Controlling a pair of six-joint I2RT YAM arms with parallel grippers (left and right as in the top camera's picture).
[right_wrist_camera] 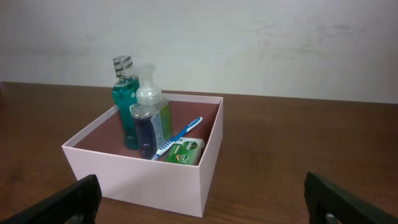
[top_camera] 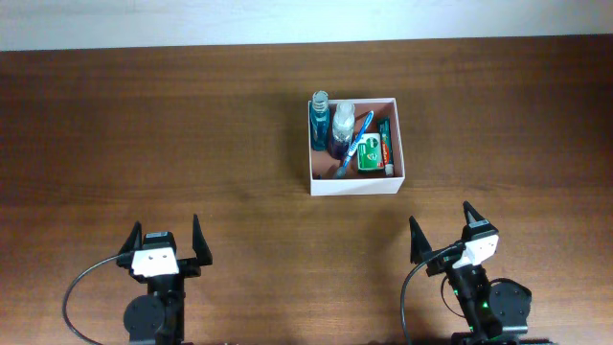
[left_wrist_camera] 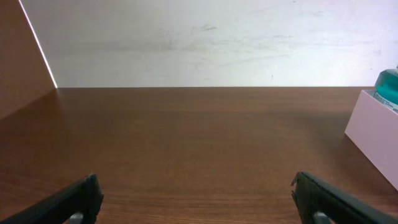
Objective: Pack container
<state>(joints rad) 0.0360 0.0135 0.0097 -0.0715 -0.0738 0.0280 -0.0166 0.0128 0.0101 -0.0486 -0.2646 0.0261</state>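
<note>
Both arms sit parked at the near edge of the surface [top_camera: 144, 125], well apart from the container [top_camera: 356, 184]. On the left gripper [top_camera: 168, 224] we see the jaws spread wide with nothing between them. Its wrist view confirms it, with bare wood in the gap of the left gripper [left_wrist_camera: 196, 205]. The right gripper [top_camera: 441, 217] is the same, jaws apart and holding nothing. Its wrist view of the right gripper [right_wrist_camera: 202, 205] shows the container and wood beyond the dark fingers [right_wrist_camera: 68, 202]. The container sits upright on the surface right of centre, toward the far side, closer to the right arm's side than the left. The right wrist camera looks straight at the container [right_wrist_camera: 143, 177], one corner turned toward it. The left wrist camera only catches a slice of the container wall [left_wrist_camera: 376, 134] at its right edge. We count five things inside. A teal bottle [top_camera: 319, 120] stands in the far-left corner, and its top also shows over the wall in the left wrist view [left_wrist_camera: 388, 87]. A clear pump bottle [top_camera: 342, 129] with dark blue liquid stands just beside it. A blue toothbrush [top_camera: 356, 144] lies diagonally, leaning against the pump bottle. A green packet [top_camera: 370, 158] lies flat near the front. A narrow red-and-green toothpaste tube lies along the right wall. In the right wrist view, the teal bottle [right_wrist_camera: 126, 109] and pump bottle [right_wrist_camera: 149, 124] rise above the rim, while the toothbrush [right_wrist_camera: 180, 135] and green packet [right_wrist_camera: 185, 151] stay below it. A plain white wall [left_wrist_camera: 205, 37] stands behind the surface.
</note>
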